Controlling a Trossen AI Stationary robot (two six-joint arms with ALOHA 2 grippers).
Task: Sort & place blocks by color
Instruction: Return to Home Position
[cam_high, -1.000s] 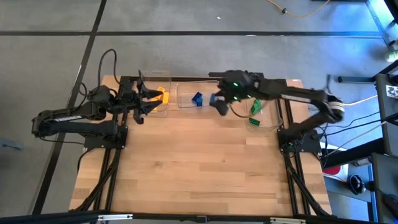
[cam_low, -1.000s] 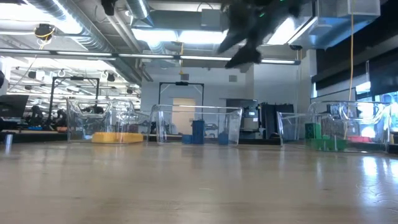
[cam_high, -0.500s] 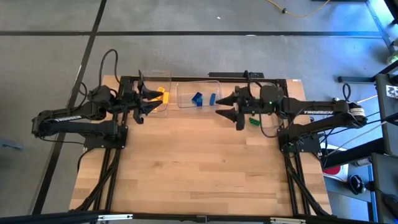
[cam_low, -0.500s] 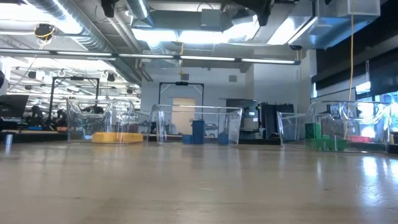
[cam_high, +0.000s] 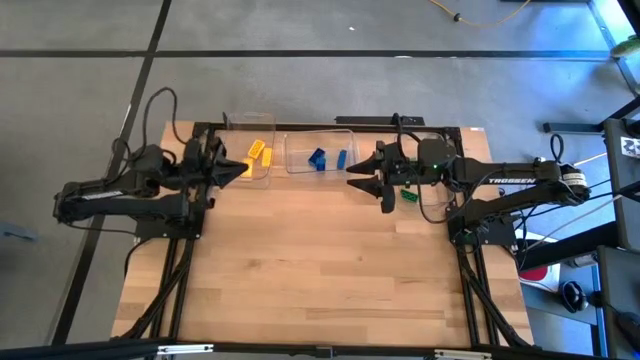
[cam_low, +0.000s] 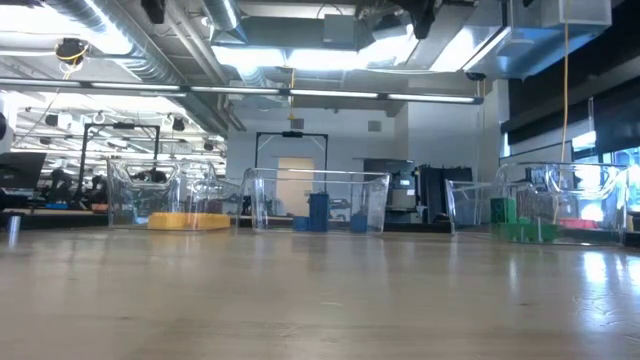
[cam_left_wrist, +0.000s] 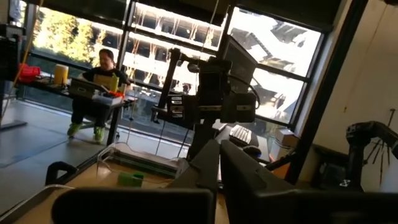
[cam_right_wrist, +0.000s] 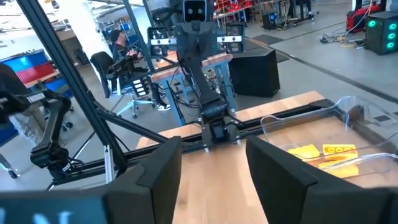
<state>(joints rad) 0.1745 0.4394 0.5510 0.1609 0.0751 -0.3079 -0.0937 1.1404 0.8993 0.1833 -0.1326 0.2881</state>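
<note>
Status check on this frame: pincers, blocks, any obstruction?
Left pincer shut, right pincer open, both empty. Yellow blocks, blue blocks, green blocks in separate clear bins. No obstruction seen.

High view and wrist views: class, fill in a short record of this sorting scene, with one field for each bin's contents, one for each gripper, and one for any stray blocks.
left clear bin: yellow blocks
middle clear bin: blue blocks
right clear bin: green blocks
left gripper: shut, holds nothing, beside the left clear bin
right gripper: open, holds nothing, between the middle and right clear bins
blocks outside the bins: none seen
</note>
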